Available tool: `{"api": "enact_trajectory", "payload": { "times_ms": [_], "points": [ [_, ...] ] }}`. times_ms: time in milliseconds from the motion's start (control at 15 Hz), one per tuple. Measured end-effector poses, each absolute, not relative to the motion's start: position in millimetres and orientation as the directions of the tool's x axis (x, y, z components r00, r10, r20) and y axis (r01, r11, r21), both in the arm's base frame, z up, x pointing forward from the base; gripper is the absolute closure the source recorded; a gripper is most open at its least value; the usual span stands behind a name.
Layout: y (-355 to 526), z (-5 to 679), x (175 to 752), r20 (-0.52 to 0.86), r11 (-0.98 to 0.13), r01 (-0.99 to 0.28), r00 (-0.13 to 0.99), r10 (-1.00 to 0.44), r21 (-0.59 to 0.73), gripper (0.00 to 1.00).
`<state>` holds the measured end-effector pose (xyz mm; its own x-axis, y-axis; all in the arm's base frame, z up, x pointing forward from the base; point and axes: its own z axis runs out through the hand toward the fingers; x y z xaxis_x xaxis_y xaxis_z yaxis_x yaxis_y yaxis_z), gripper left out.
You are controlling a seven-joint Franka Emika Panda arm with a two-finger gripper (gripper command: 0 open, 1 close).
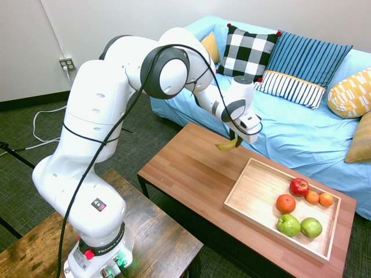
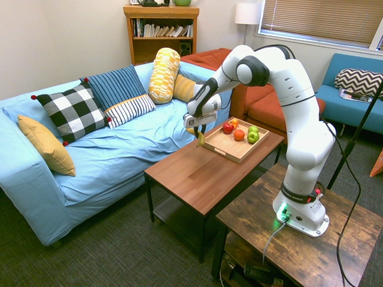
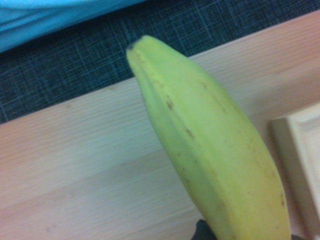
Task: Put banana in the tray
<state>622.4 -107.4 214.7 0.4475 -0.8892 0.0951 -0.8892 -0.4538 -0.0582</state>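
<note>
My jaws (image 1: 235,141) are clamped on the banana (image 1: 227,145), and it hangs in the air above the tabletop (image 1: 191,174), clear of the wood. Up close the banana (image 3: 210,160) fills the wrist view, dark tip out over the tabletop's sofa-side edge. The tray (image 1: 255,200) sits just beside me, its near corner (image 3: 300,150) showing, with apples (image 1: 299,225) and oranges (image 1: 286,203) at its far end.

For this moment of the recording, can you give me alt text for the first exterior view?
A white robot arm's tool holds a yellow banana in the air above a reddish-brown coffee table, just short of a pale wooden tray. The tray holds a red apple, three oranges and two green apples. A blue sofa with patterned cushions stands behind.
</note>
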Motion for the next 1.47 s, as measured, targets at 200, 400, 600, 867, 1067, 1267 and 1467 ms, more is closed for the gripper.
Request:
{"api": "enact_trajectory", "payload": {
  "times_ms": [200, 400, 600, 867, 1067, 1267, 1467],
  "points": [
    [-168, 220, 598, 0.092, -0.420, -0.906, 0.415, -0.905, -0.051, 1.00],
    [-230, 214, 567, 0.083, -0.384, -0.922, 0.379, -0.922, -0.054, 1.00],
    [-270, 191, 541, 0.059, -0.364, -0.930, 0.361, -0.931, -0.045, 1.00],
    [-289, 144, 524, 0.032, -0.357, -0.933, 0.356, -0.934, -0.034, 1.00],
    [-298, 125, 525, 0.023, -0.360, -0.932, 0.359, -0.933, -0.031, 0.00],
    [-305, 115, 530, 0.025, -0.348, -0.937, 0.347, -0.937, -0.033, 0.00],
    [-307, 110, 533, 0.027, -0.358, -0.933, 0.357, -0.934, -0.030, 0.00]
  ]
}}
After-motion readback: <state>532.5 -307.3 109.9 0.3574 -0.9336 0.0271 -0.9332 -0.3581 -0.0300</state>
